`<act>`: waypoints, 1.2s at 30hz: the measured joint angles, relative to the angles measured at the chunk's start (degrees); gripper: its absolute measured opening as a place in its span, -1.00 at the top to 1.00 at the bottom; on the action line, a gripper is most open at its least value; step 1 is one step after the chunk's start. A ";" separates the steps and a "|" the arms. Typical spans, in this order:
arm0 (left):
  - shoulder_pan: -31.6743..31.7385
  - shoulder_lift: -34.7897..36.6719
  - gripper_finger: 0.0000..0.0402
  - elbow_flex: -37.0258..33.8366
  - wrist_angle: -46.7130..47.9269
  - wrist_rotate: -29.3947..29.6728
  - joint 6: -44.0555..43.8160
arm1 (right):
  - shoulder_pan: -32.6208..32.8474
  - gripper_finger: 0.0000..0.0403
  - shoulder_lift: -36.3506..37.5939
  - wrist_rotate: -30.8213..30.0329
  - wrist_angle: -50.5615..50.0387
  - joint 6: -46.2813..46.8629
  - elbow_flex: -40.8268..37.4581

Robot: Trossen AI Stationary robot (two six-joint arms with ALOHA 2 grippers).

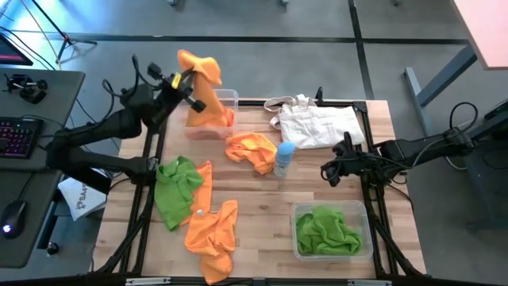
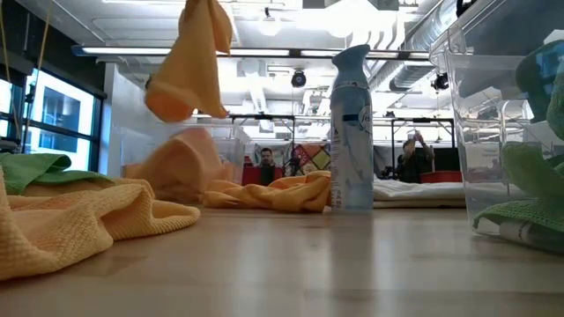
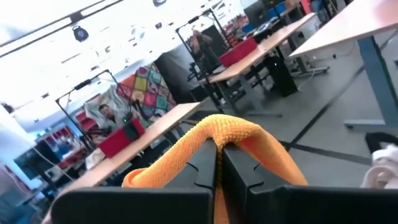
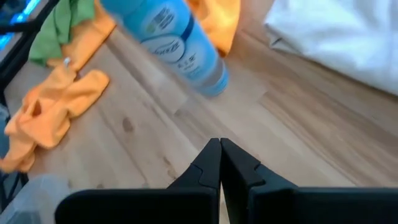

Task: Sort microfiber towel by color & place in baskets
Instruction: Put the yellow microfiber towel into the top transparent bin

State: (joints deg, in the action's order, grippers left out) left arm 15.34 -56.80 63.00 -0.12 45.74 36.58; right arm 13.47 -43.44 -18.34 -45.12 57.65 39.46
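My left gripper [image 1: 190,83] is raised over the table's far left, shut on an orange towel [image 1: 200,67] that dangles in the air [image 2: 189,62]. Just beyond it stands a clear basket [image 1: 228,98] with another orange towel [image 1: 208,116] in it. Loose on the wood lie an orange towel [image 1: 252,149] at the middle, a green towel [image 1: 176,187] at the left, and an orange one [image 1: 213,229] near the front edge. A second clear basket [image 1: 359,213] at the near right holds green towels [image 1: 327,230]. My right gripper [image 1: 327,171] hovers shut at the right, holding nothing. My left gripper pinches the orange towel between its two shut fingers at a bunched fold [image 3: 219,132]. The fold humps over the fingertips and falls away on both sides. The fingers point roughly level. The towel is lifted clear of the table and hangs slack below them.
A light-blue spray bottle [image 1: 284,157] stands upright mid-table, just to the left of my right gripper [image 4: 219,144]. A white tote bag [image 1: 317,124] lies at the far right. Bare wood shows between the bottle and the near-right basket. People sit in the room beyond.
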 joint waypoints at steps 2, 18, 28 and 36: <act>2.58 -0.17 1.00 0.00 0.41 -2.49 0.41 | 0.00 1.00 0.00 -1.29 0.00 1.01 0.00; 12.02 -3.58 1.00 -2.23 33.25 -14.17 -32.83 | 0.00 1.00 0.00 -5.70 0.00 3.63 0.00; 17.30 -16.76 1.00 0.52 33.97 -22.64 -56.14 | 0.00 1.00 0.00 -5.80 0.00 5.25 0.00; 22.10 -25.63 1.00 4.44 39.24 -35.81 -65.82 | 0.02 1.00 0.00 -5.85 -0.02 6.57 0.00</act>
State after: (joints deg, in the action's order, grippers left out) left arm 37.44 -82.42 67.44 39.12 9.93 -29.23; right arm 13.50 -43.44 -24.18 -45.15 64.22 39.46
